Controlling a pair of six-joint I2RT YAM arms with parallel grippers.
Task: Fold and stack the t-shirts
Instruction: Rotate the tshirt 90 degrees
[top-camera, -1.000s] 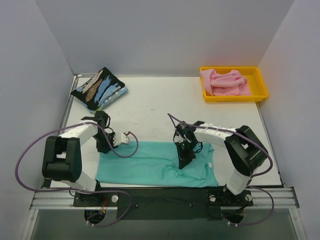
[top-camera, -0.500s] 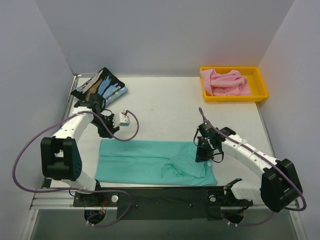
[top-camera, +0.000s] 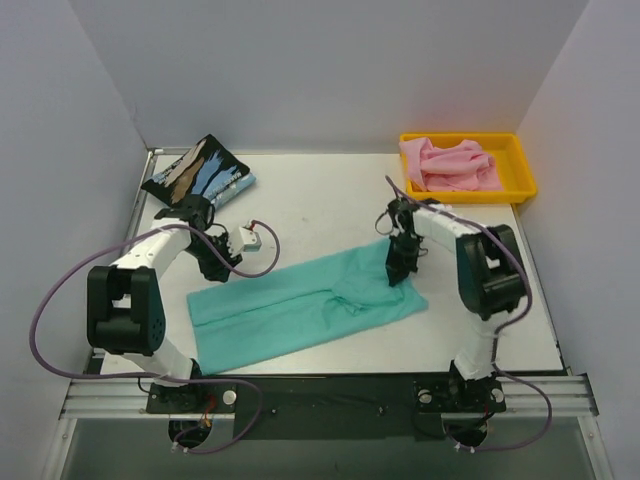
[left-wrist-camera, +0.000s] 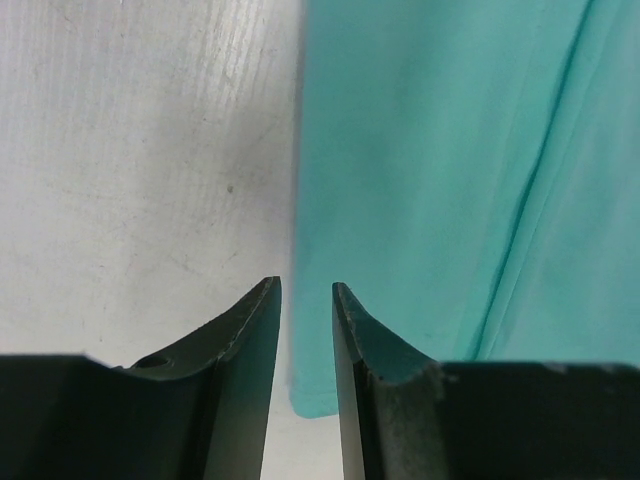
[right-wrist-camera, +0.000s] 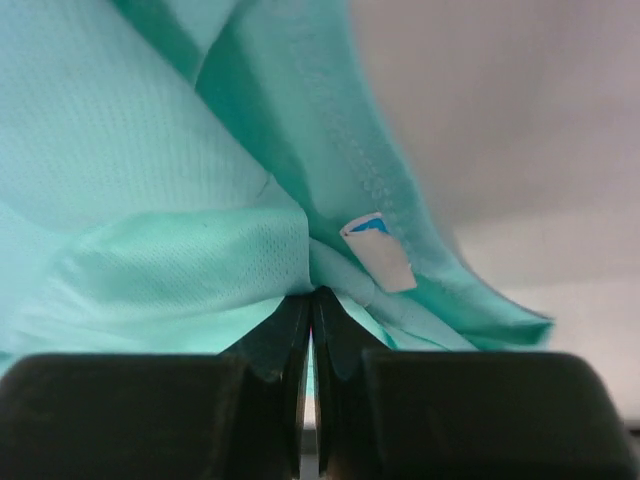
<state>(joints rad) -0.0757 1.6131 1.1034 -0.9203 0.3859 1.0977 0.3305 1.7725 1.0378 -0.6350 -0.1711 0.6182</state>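
Note:
The teal-green t-shirt (top-camera: 290, 305) lies folded in a long strip, slanting across the table from near left to far right. My right gripper (top-camera: 397, 274) is shut on its right end; the wrist view shows the closed tips (right-wrist-camera: 311, 292) pinching bunched teal cloth (right-wrist-camera: 150, 180) beside a white label (right-wrist-camera: 378, 250). My left gripper (top-camera: 214, 270) hovers at the strip's far left corner, jaws a narrow gap apart (left-wrist-camera: 306, 290), with the shirt's edge (left-wrist-camera: 420, 180) below them and nothing held. The black streaked t-shirt (top-camera: 200, 178) lies folded at the back left. The pink t-shirt (top-camera: 450, 165) sits crumpled in the tray.
The yellow tray (top-camera: 470, 196) stands at the back right corner. White walls close the table on three sides. A metal rail (top-camera: 320, 395) with both arm bases runs along the near edge. Purple cables loop beside each arm.
My right gripper has swung toward the back holding the teal shirt's right end, turning the strip from level to slanted. My left gripper has shifted only slightly, staying at the left corner.

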